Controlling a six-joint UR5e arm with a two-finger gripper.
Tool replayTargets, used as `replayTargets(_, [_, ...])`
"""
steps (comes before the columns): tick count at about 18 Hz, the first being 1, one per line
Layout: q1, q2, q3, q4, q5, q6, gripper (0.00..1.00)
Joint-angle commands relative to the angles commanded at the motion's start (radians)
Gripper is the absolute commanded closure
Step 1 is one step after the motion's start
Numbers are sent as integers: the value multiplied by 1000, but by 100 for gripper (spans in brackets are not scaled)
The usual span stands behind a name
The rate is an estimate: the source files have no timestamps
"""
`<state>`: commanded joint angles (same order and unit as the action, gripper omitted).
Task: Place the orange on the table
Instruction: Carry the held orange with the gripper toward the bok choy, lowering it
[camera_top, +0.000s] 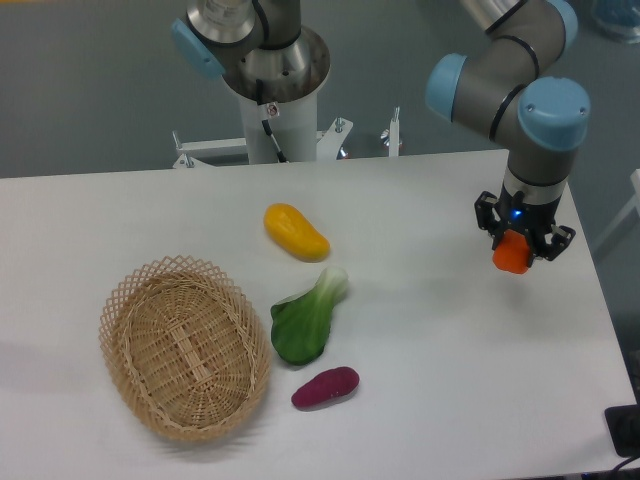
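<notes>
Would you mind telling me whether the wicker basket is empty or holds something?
Empty. The wicker basket shows only its bare woven bottom; the gripper grips the orange far to its right.

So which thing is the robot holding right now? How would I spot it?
Look at the right side of the large white table, where the arm reaches down. Its black gripper is closed on a small, glossy orange-red toy fruit, held apart from everything else. The nearest lookalike, the longer yellow-orange fruit, lies mid-table.
</notes>
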<state>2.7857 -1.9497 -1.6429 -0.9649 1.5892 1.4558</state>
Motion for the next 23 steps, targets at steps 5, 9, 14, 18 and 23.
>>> replayTargets(5, [-15,0,2,-2,3,-8,89])
replayTargets(9, [-34,-8,-2,-2,0,-52,89])
replayTargets(14, [-43,-15,-32,6,-9,-107,90])
replayTargets(18, [-83,-32,-61,57,-3,-158,90])
replayTargets(23, [-101,-40,-100,110,-2,-190,90])
